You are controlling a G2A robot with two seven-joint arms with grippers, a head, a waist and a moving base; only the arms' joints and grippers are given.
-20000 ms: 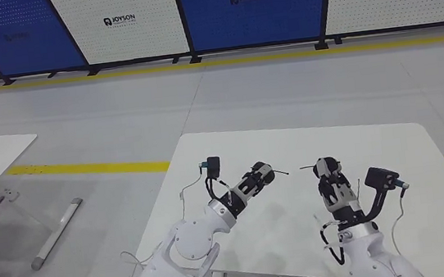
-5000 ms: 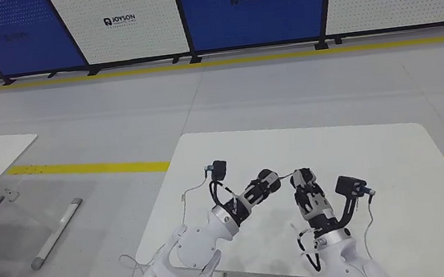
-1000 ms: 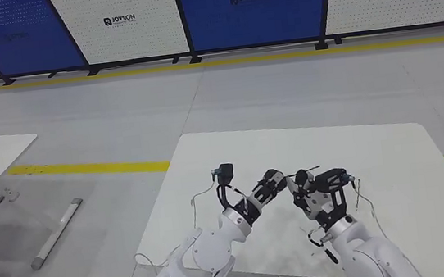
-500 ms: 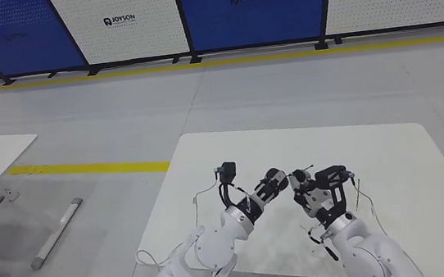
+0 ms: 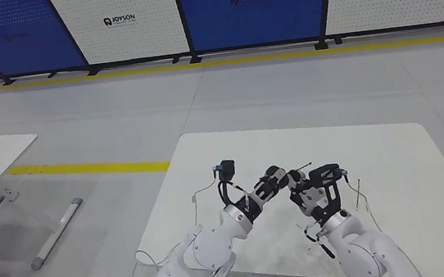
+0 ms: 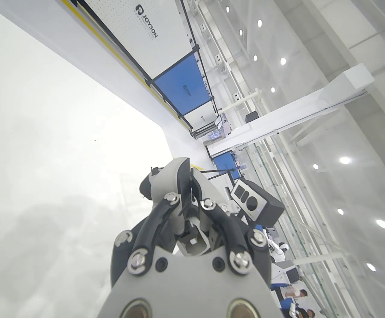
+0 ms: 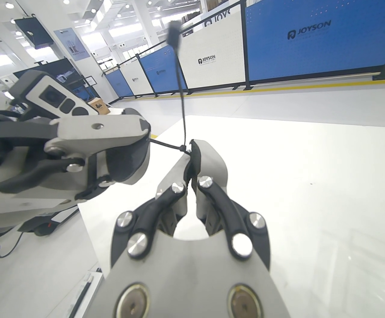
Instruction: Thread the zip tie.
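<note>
Both arms have closed in since the earlier frames. They were well apart over the white desk (image 5: 371, 146) then, and now they are tip to tip near its middle, with the right nudged closer in the last half second. The right fingers (image 7: 210, 159) are pinched tight on the thin black plastic zip tie (image 7: 182, 105), held off the desk. One length rises from the pinch to a dark blocky end, likely the head. A second, short length runs sideways from just beside the pinch into the left fingers (image 7: 99, 132), which are also clamped on it. The two lengths meet at a small junction touching the right fingertips; can't tell if the tail is through. My guess is the next pull runs along that sideways length, left away from right.
</note>
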